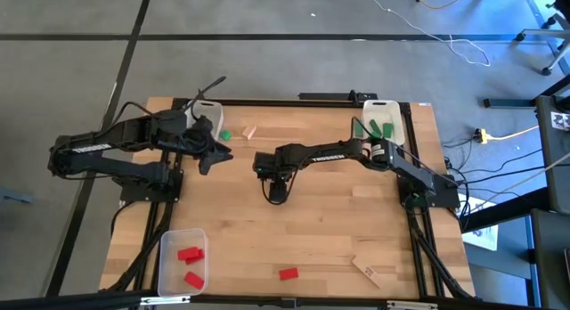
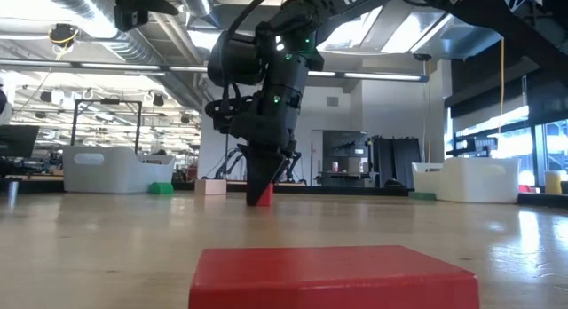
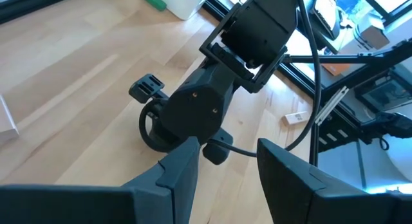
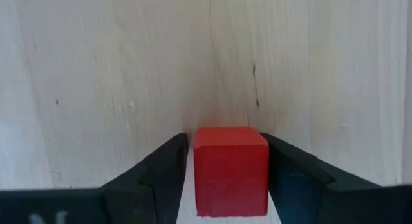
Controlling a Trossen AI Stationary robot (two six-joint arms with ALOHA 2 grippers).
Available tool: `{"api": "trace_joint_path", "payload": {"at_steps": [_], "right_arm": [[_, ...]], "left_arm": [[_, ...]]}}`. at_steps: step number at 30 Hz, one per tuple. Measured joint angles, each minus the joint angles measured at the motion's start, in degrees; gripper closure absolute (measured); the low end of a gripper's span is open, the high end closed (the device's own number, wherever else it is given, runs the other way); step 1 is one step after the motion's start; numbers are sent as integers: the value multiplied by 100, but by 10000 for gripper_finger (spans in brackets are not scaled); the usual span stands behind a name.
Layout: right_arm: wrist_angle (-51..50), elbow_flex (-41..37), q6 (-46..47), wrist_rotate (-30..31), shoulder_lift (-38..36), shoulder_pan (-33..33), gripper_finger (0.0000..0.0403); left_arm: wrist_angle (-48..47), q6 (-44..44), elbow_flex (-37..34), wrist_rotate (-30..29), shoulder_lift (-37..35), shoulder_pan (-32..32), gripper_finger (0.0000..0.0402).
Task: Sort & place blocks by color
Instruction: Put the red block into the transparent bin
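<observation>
A small red block [image 4: 230, 169] sits on the table near its middle, also seen under the gripper in the low view [image 2: 260, 196]. My right gripper [image 4: 226, 179] [image 1: 276, 192] points straight down over it, open, with one finger on each side. My left gripper [image 1: 216, 155] [image 3: 225, 166] hangs open above the far-left part of the table and holds nothing. Loose on the table lie a green block [image 1: 224, 134], a wood block [image 1: 250, 132], another red block [image 1: 288, 273] [image 2: 333, 278] and a second wood block [image 1: 367, 273]. My right gripper comes at the red block from above, pointing down, a finger on either side. One finger [image 4: 290, 179] lies against the block's side [image 4: 264, 166]. A thin strip of table shows between the other finger [image 4: 164, 176] and the block. The block stands flat on the table.
A clear bin [image 1: 183, 256] at the near-left corner holds three red blocks. A bin [image 1: 385, 121] at the far right holds green blocks. Another bin [image 1: 207, 114] stands at the far left behind my left gripper. A red block lies between the centre and the near edge.
</observation>
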Motion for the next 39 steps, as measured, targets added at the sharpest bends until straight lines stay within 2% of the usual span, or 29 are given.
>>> {"api": "trace_joint_path", "payload": {"at_steps": [11, 14, 19, 25, 32, 39], "right_arm": [[23, -1, 3, -2, 0, 0, 206], [27, -1, -1, -4, 0, 0, 206], [34, -1, -3, -4, 2, 0, 206], [49, -1, -1, -4, 2, 0, 206], [55, -1, 1, -7, 2, 0, 206], [55, -1, -5, -6, 2, 0, 206]], "left_arm": [[0, -32, 0, -28, 0, 0, 253], [-41, -493, 0, -42, 0, -2, 253], [-651, -1145, 0, -489, 0, 0, 253], [-1248, -1213, 0, -1127, -42, 0, 253], [-1241, -1655, 0, -1207, -37, 0, 253], [-1127, -1659, 0, -1287, -85, -1, 252]]}}
